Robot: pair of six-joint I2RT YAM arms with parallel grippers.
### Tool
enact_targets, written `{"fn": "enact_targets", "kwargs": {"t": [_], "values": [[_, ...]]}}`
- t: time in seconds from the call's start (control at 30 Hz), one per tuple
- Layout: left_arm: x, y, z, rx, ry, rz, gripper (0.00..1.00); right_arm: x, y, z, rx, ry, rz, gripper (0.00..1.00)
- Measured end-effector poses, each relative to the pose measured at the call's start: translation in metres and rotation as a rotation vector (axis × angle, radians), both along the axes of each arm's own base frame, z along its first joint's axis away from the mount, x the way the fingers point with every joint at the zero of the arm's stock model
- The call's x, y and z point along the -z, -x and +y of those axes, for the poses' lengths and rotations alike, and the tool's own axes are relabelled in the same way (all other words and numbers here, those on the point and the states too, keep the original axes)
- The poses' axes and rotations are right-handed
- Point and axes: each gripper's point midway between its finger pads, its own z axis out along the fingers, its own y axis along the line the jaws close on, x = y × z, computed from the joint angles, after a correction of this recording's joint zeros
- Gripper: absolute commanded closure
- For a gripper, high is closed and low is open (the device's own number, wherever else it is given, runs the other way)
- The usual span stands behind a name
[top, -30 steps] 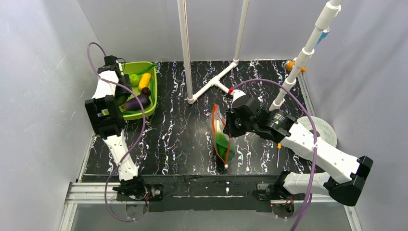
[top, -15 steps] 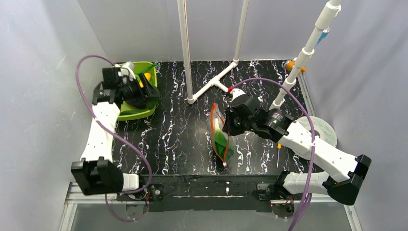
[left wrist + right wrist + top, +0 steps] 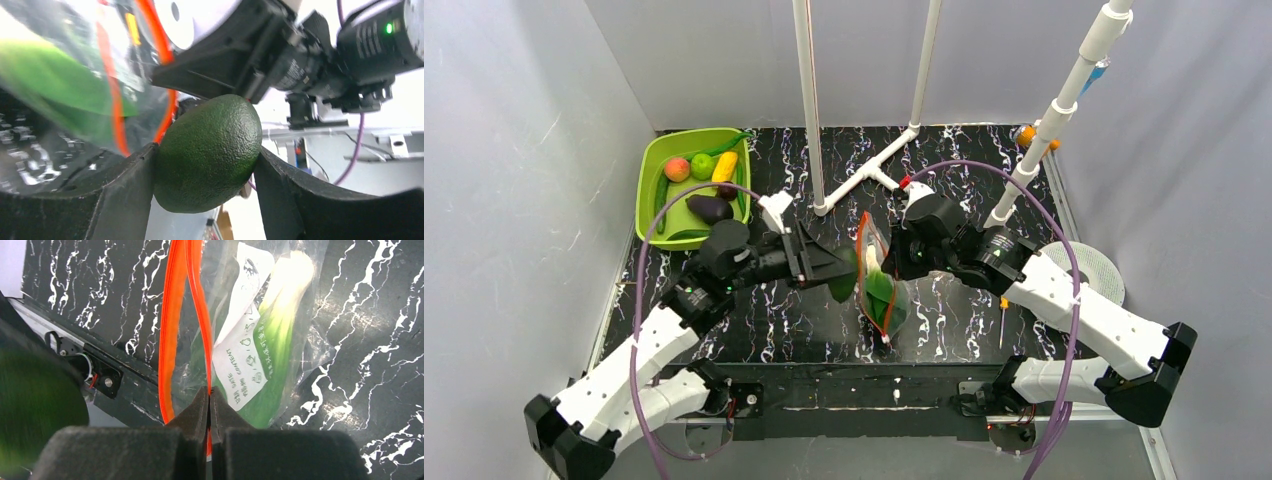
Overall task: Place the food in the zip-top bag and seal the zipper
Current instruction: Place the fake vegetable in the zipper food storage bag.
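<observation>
Top external view: a black surface (image 3: pixel 774 310) veined in white is enclosed by white walls (image 3: pixel 514 150); white plastic pipes (image 3: pixel 808 110) stand on it, a green tray (image 3: pixel 649 165) at its far left corner. The crinkly clear zip-top bag (image 3: pixel 871 235) is held upright mid-surface, its orange zipper (image 3: pixel 172 330) clamped in the closed right pincer (image 3: pixel 209 407); a white-stalked leafy vegetable (image 3: pixel 277 355) is seen inside, beside a white label (image 3: pixel 240 365) whose green print cannot be read. A pebbled dark green fruit (image 3: pixel 210 135) is gripped by the left pincer (image 3: pixel 206 155) at the bag's mouth.

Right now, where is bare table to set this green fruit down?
Bare: near strip between left arm and zip-top bag; far strip between pipe stand and slanted pole. Crowded: the bag's mouth, where left gripper, holding the green fruit, meets right gripper.
</observation>
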Motion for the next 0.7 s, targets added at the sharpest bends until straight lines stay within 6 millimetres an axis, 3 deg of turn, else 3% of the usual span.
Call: {"fn": "enact_targets", "kwargs": {"t": [0.13, 0.27, 0.47, 0.7], "values": [[-0.009, 0.021, -0.038, 0.108, 0.051, -0.017, 0.82, -0.004, 0.002, 0.005, -0.002, -0.035, 0.012, 0.99], [0.004, 0.013, -0.055, 0.104, 0.035, 0.014, 0.79, -0.011, 0.004, 0.009, 0.002, -0.078, 0.024, 0.99], [0.018, -0.003, -0.052, 0.012, -0.041, 0.039, 0.78, -0.028, 0.010, 0.011, 0.002, -0.154, 0.021, 0.99], [0.033, -0.014, -0.046, -0.059, -0.114, 0.068, 0.72, -0.033, 0.011, 0.010, 0.012, -0.180, 0.029, 0.99]]}}
